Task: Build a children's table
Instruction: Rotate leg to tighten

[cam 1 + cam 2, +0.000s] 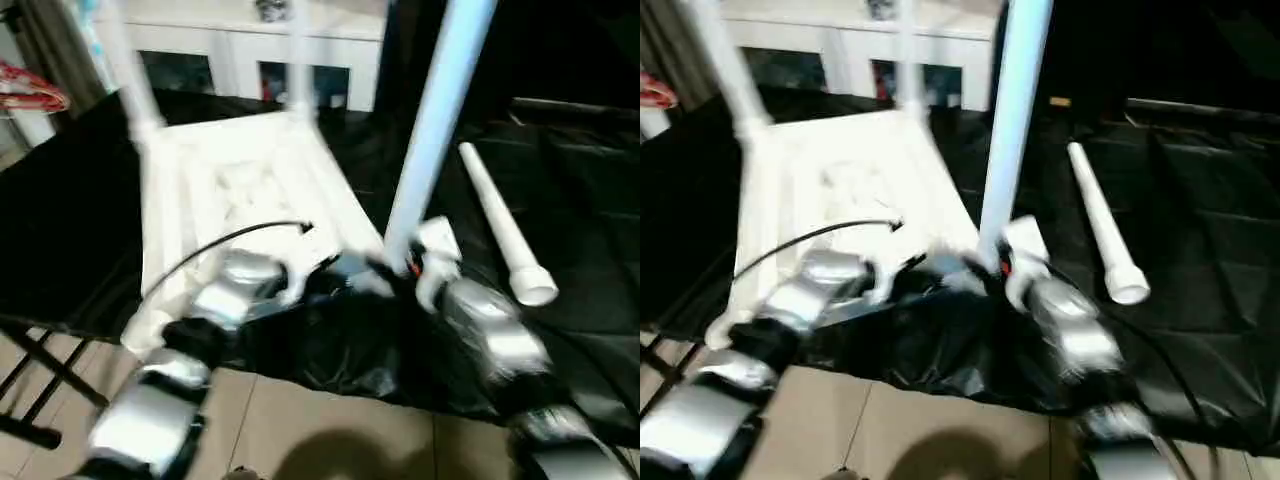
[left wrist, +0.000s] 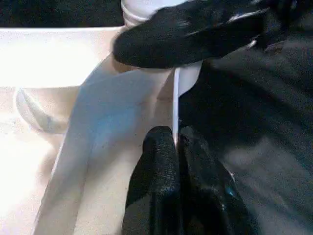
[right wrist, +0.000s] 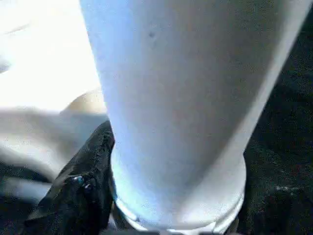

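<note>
The children's table top [image 1: 240,190] lies upside down on a black cloth, white with a ribbed underside. Two legs [image 1: 130,70] [image 1: 298,60] stand upright in its far corners. A third leg [image 1: 435,130] stands upright at the near right corner. My right gripper [image 1: 400,265] is partly open around the base of this leg [image 3: 181,98], with one black finger [image 3: 83,191] pressed against it. My left gripper [image 2: 175,137] is shut on the thin rim of the top [image 2: 98,127], just beside that corner. Another leg [image 1: 500,225] lies loose on the cloth to the right.
The black cloth [image 1: 580,200] covers the work surface and hangs over its near edge above a tiled floor [image 1: 300,430]. A white cabinet [image 1: 240,50] with glass doors stands behind. A red object [image 1: 30,95] sits at the far left. Black stand legs [image 1: 40,370] show lower left.
</note>
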Controlling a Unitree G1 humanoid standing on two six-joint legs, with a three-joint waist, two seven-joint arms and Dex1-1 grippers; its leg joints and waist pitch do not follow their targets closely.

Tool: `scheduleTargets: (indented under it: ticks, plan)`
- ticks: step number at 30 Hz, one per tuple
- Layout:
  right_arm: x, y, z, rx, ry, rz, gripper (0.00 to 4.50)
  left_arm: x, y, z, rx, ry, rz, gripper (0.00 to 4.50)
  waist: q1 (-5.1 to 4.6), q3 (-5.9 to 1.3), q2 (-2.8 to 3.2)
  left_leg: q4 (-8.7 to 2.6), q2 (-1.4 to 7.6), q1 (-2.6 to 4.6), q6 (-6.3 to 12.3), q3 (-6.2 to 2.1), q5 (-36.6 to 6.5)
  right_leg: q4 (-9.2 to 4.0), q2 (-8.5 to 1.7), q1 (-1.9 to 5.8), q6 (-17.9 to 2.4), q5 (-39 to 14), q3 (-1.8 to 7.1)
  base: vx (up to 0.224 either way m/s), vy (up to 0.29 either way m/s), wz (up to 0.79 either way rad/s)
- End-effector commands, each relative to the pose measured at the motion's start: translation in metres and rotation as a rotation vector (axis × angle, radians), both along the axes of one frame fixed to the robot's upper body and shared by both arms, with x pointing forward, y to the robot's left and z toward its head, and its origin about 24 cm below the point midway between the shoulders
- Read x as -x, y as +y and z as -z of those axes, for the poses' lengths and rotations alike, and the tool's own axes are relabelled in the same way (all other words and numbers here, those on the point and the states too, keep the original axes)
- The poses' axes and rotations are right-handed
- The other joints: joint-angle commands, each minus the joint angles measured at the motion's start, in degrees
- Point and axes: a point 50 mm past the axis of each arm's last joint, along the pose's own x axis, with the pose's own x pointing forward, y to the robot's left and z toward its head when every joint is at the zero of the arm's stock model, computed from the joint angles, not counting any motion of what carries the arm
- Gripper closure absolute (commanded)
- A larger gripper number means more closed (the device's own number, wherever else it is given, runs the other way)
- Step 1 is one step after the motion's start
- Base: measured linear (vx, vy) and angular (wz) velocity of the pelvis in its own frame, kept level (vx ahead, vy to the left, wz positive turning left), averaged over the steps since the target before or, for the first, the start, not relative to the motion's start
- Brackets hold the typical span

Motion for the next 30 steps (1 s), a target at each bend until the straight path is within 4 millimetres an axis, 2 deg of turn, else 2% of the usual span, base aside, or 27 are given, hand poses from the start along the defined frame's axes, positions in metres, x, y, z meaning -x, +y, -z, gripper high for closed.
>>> scheduleTargets:
  ticks: [1, 3, 4, 6, 7, 8, 12, 15, 19, 20, 21, 24, 28, 30]
  plan:
    - [0.004, 0.026, 0.016, -0.01, 0.07, 0.009, 1.73, 0.003, -0.042, -0.023, 0.119, -0.079, 0.07, 4.5, 0.35, -3.64, -0.61, -3.96, -0.44, -0.46, 0.53, 0.16, -14.07, -5.82, -2.46, 2.91, -6.67, -26.25, 1.51, 0.0, 0.0, 0.0]
    - [0.001, 0.029, 0.014, -0.007, 0.054, 0.027, 1.73, 0.005, -0.046, -0.022, 0.117, -0.085, 0.077, 4.5, 0.36, -4.0, -0.48, -3.7, -0.4, -0.65, 1.31, 0.34, -12.2, -5.16, -2.28, 3.09, -8.58, -19.53, 1.68, 0.0, 0.0, 0.0]
    - [0.0, 0.029, 0.014, -0.01, 0.053, 0.032, 1.38, 0.005, -0.047, -0.021, 0.114, -0.088, 0.08, 4.5, 0.26, -4.02, -0.46, -3.66, -0.38, -0.88, 1.8, 0.36, -11.15, -4.67, -2.14, 3.28, -9.83, -15.45, 1.73, 0.0, 0.0, 0.0]
    - [0.0, 0.032, 0.013, -0.012, 0.04, 0.004, 1.03, 0.008, -0.047, -0.02, 0.116, -0.08, 0.099, 4.5, 0.29, -4.0, -0.49, -3.57, -0.45, -0.86, 2.5, 0.48, -10.95, -4.46, -2.07, 3.41, -10.79, -12.97, 1.7, 0.0, 0.0, 0.0]
    - [0.0, 0.032, 0.012, -0.016, 0.038, -0.012, 1.0, 0.009, -0.047, -0.019, 0.115, -0.08, 0.105, 4.5, 0.31, -4.01, -0.47, -3.56, -0.44, -0.89, 2.69, 0.47, -10.84, -4.41, -2.1, 3.52, -11.0, -12.46, 1.71, 0.0, 0.0, 0.0]
    - [0.001, 0.033, 0.011, -0.022, 0.033, -0.03, 0.86, 0.009, -0.045, -0.019, 0.114, -0.084, 0.115, 4.5, 0.33, -4.05, -0.31, -3.54, -0.36, -0.74, 3.18, 0.54, -11.05, -4.4, -2.11, 3.48, -11.63, -11.74, 1.73, 0.0, 0.0, 0.0]
    - [0.001, 0.027, 0.01, 0.006, 0.006, -0.081, 0.55, 0.012, -0.037, -0.018, 0.115, -0.072, 0.159, 4.5, 0.36, -4.07, -0.37, -3.5, -0.25, -0.7, 3.79, 0.58, -10.83, -4.22, -2.17, 3.63, -12.58, -10.13, 1.76, 0.0, 0.0, 0.0]
    - [0.002, 0.022, 0.008, 0.008, -0.01, -0.137, 0.5, 0.014, -0.032, -0.018, 0.119, -0.058, 0.198, 4.5, 0.41, -3.93, -0.27, -3.6, -0.2, -0.61, 3.89, 0.62, -12.03, -4.39, -2.19, 3.56, -12.84, -11.18, 1.76, 0.0, 0.0, 0.0]
    - [0.013, 0.01, 0.004, 0.023, -0.037, -0.339, 0.5, 0.017, -0.019, -0.017, 0.109, -0.034, 0.27, 4.5, 0.61, -3.88, -0.29, -3.57, -0.07, -0.65, 4.46, 0.62, -12.39, -4.38, -2.2, 3.7, -12.6, -11.05, 1.86, 0.0, 0.0, 0.0]
    - [0.021, 0.004, 0.002, 0.024, -0.034, -0.438, 0.5, 0.018, -0.013, -0.017, 0.097, -0.024, 0.309, 4.5, 0.85, -3.94, -0.29, -3.54, -0.03, -0.57, 4.84, 0.65, -11.95, -4.3, -2.15, 3.71, -12.84, -10.11, 1.87, 0.0, 0.0, 0.0]
    - [0.022, 0.003, 0.002, 0.023, -0.033, -0.456, 0.5, 0.018, -0.012, -0.017, 0.094, -0.023, 0.317, 4.5, 0.98, -3.96, -0.36, -3.49, -0.01, -0.6, 5.04, 0.63, -11.74, -4.24, -2.11, 3.83, -12.87, -9.72, 1.85, 0.0, 0.0, 0.0]
    - [0.035, -0.008, -0.001, 0.029, -0.014, -0.609, 0.5, 0.019, 0.001, -0.016, 0.059, 0.002, 0.366, 4.5, 1.53, -3.98, -0.08, -3.37, 0.22, -0.41, 5.5, 0.78, -11.59, -4.07, -1.98, 3.62, -13.67, -8.68, 1.82, 0.0, 0.0, 0.0]
    - [0.046, -0.017, -0.004, 0.034, 0.015, -0.737, 0.5, 0.02, 0.014, -0.017, 0.028, 0.028, 0.423, 4.5, 2.5, -3.95, -0.03, -3.44, 0.41, -0.16, 4.78, 0.85, -13.1, -4.2, -2.12, 3.49, -13.62, -10.24, 1.84, 0.0, 0.0, 0.0]
    - [0.05, -0.02, -0.006, 0.045, 0.012, -0.772, 0.5, 0.02, 0.021, -0.017, 0.017, 0.041, 0.448, 4.5, 2.62, -3.97, 0.06, -3.47, 0.41, -0.19, 4.28, 0.82, -13.07, -4.14, -2.11, 3.45, -13.76, -9.83, 1.85, 0.0, 0.0, 0.0]
